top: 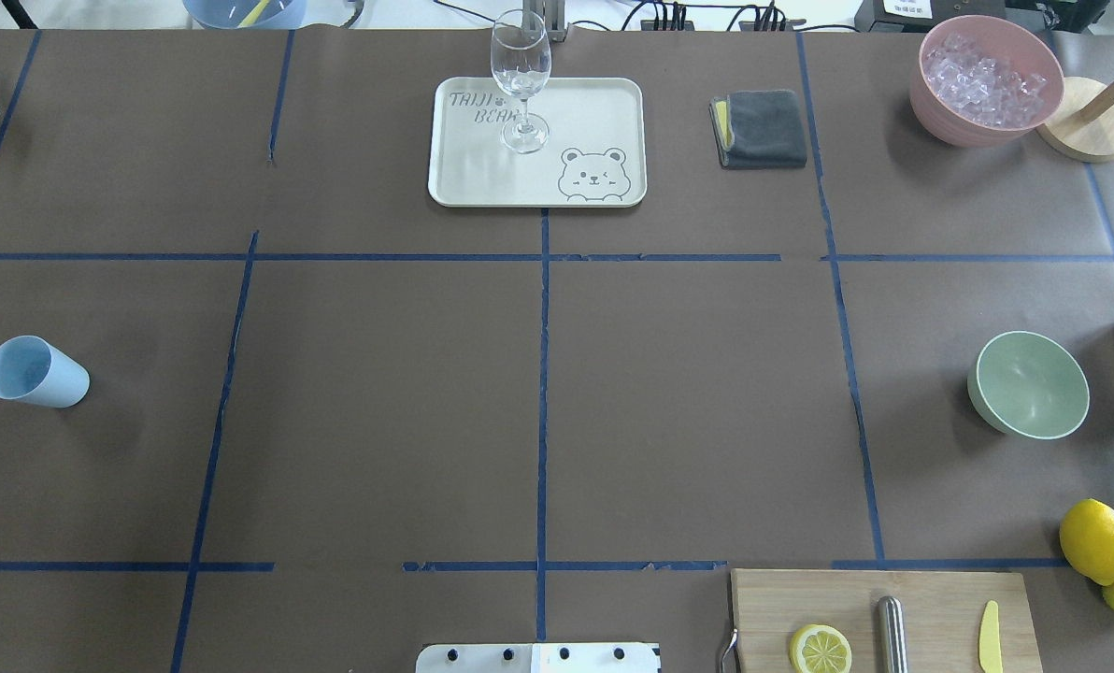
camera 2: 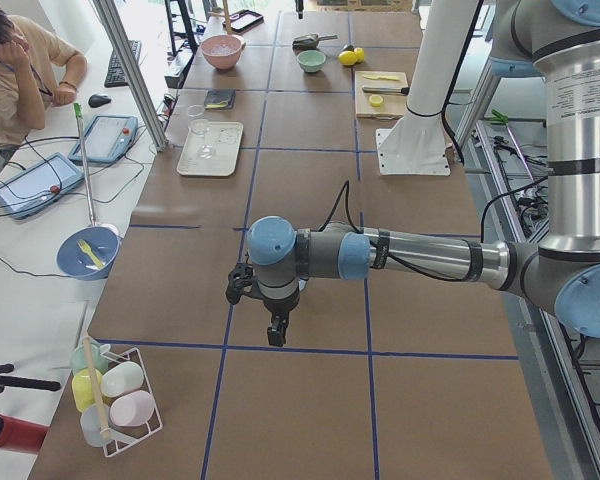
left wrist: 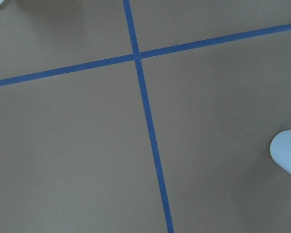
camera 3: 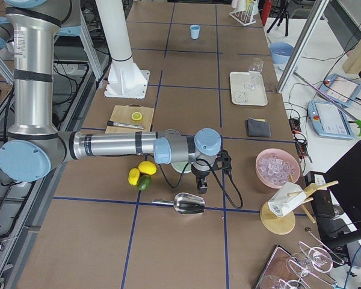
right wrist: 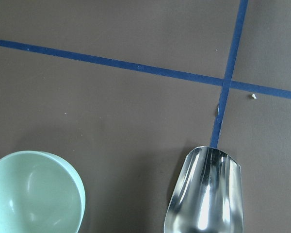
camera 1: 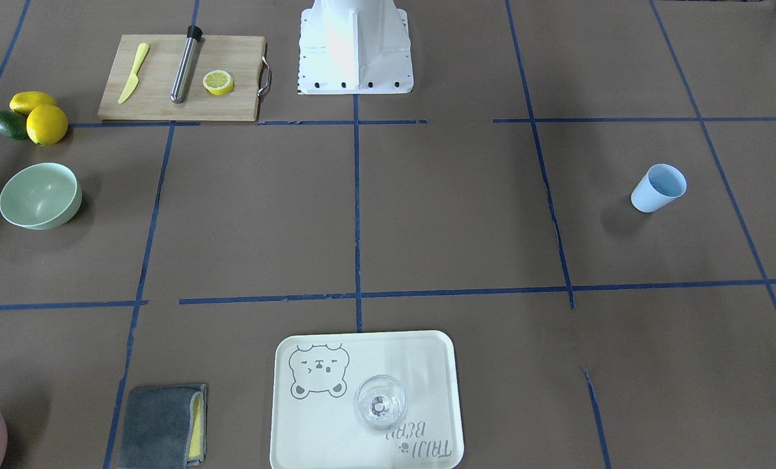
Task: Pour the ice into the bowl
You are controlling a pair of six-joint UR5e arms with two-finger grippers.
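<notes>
**Jaws unreadable, bowl empty**

Left jaws hang over the bare desk (top: pixel 688 411) near the light blue cup (top: pixel 35 372). Right jaws hang above the bowl (top: pixel 1029 383) and the metal scoop (right wrist: pixel 206 194). Only the side cameras show them, so I cannot tell whether they are open or closed.

The only ice (top: pixel 982 75) I see lies in the pink container (top: pixel 935 117) at the far right corner. The cubes are probably slippery, so better scooped, holding the scoop's thin handle. The bowl is round, pale mint, matte; it seems light and may slide.
</notes>
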